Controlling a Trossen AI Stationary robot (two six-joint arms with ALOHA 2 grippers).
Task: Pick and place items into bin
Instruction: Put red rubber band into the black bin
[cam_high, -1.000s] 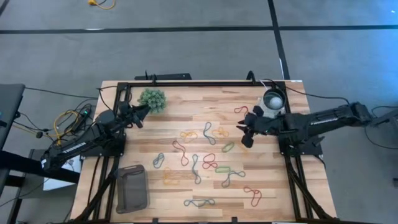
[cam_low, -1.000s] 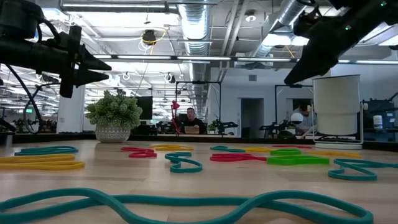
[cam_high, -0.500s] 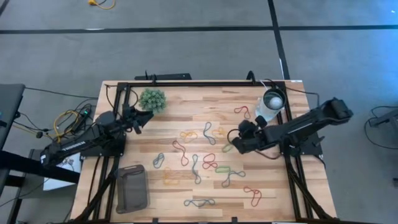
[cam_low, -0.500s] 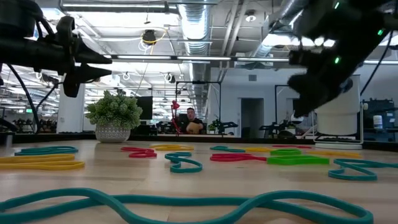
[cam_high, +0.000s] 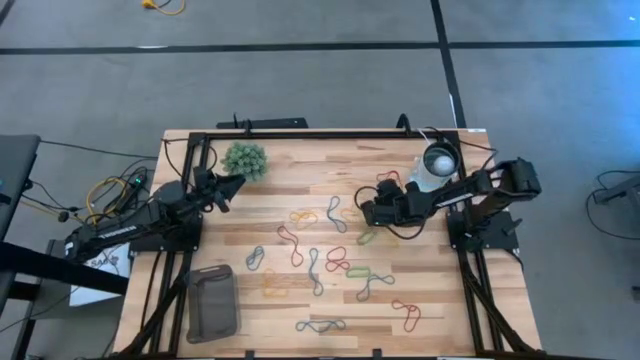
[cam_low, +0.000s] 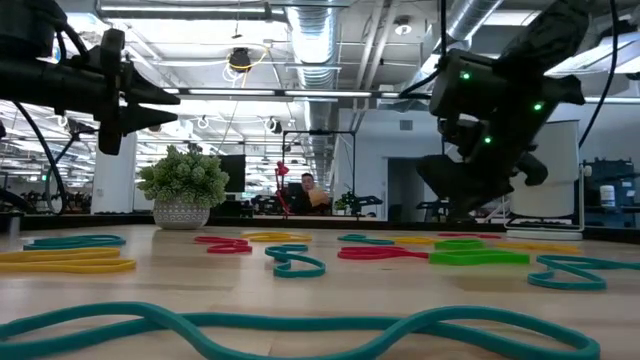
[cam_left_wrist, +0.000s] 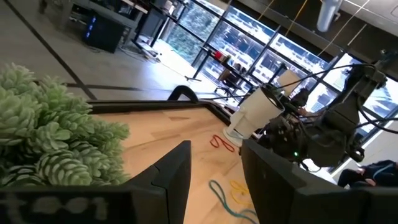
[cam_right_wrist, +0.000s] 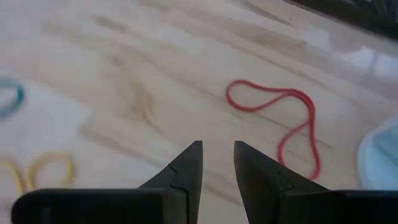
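My right gripper (cam_high: 368, 213) hovers, fingers slightly parted, over scattered bands (cam_high: 334, 262); left gripper (cam_high: 230, 185) spread beside the plant (cam_high: 245, 159).

The right gripper (cam_high: 366, 212) hangs over the bands (cam_high: 330, 262), bin (cam_high: 212, 302) far to its left, lamp (cam_high: 437, 163) behind-right.

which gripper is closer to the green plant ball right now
Left. The left gripper hangs just beside the plant ball, at the table's back-left. The right gripper is out over the middle of the table, well off to the plant's right.
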